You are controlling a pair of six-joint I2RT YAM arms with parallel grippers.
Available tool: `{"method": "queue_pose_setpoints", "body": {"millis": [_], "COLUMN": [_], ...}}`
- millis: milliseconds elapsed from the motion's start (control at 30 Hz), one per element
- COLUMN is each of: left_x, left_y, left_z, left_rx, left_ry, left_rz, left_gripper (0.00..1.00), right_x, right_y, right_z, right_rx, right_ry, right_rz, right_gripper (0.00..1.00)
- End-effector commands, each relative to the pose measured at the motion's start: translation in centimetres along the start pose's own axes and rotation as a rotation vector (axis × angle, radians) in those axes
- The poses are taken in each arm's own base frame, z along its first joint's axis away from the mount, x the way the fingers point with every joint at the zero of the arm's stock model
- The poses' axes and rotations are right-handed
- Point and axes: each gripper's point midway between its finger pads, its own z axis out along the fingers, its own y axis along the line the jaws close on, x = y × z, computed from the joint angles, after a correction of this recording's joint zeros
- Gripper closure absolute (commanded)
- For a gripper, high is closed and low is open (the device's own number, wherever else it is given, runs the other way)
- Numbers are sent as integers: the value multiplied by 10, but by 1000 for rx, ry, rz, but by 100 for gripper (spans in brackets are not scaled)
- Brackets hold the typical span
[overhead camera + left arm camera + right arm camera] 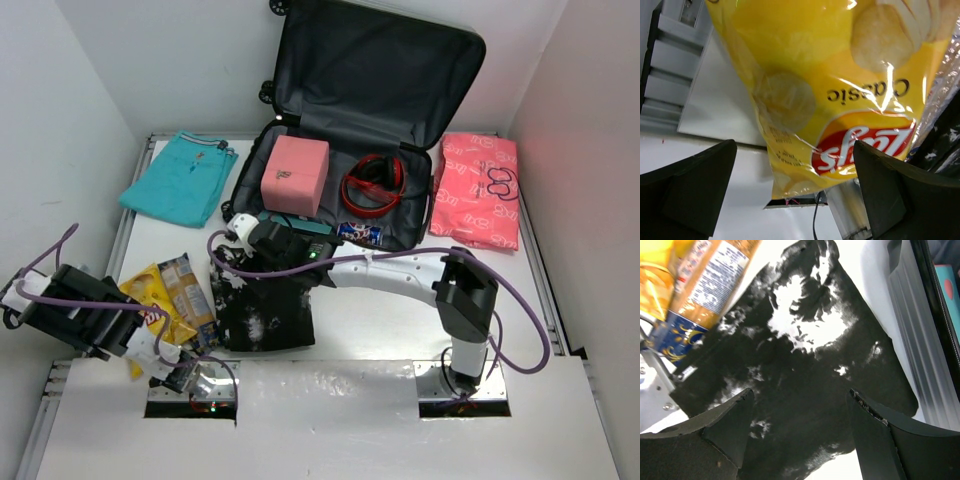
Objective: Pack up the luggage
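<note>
Above shirt [790, 365]: right gripper [800, 396] wide, seemingly empty

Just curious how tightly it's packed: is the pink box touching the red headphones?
Apart. The top external view shows a strip of dark lining between the pink box and the red headphones.

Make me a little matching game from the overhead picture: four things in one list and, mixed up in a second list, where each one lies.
Things:
1. red headphones
2. folded teal garment
3. pink package
4. black and white shirt

Places, as seen in the overhead view:
A. on the table, right of the suitcase
B. inside the open suitcase
C. on the table, in front of the suitcase
D. on the table, left of the suitcase

Right pairs: 1-B, 2-D, 3-A, 4-C.
</note>
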Motion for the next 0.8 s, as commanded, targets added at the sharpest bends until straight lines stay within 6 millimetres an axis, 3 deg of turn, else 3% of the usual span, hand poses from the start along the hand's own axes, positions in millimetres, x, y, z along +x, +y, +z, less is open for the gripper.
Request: {"method": "queue_pose_setpoints", "body": {"millis": [0, 167, 333, 500, 567, 600, 633, 767], "left_x": [-19, -29, -28, -21, -21, -22, -26, -36], "left_y": [3, 5, 4, 6, 8, 8, 10, 3], "left_z": [6, 26, 36, 49, 49, 49, 46, 24], "left_rx": [10, -46, -21, 20, 31, 34, 28, 36], "left_ry": [-46, -34, -2, 62, 69, 68, 57, 13], "left_rz": [42, 93, 87, 74, 63, 60, 54, 84], "left_gripper": [0, 1, 31, 40, 53, 82, 98, 100], "right_x": [-13, -11, -11, -8, -7, -9, -9, -8], "right_y": [-5, -12, -14, -21, -24, -26, -27, -33], "right_z": [-16, -18, -20, -22, -23, -26, -27, -30], "right_rx": [31, 61, 74, 104, 121, 127, 133, 160], "right_ry": [-45, -39, -31, -20, -15, -19, -20, -20], "right_rz": [-31, -62, -73, -92, -103, -110, -116, -144], "right_gripper": [27, 27, 27, 26, 26, 26, 26, 26]}}
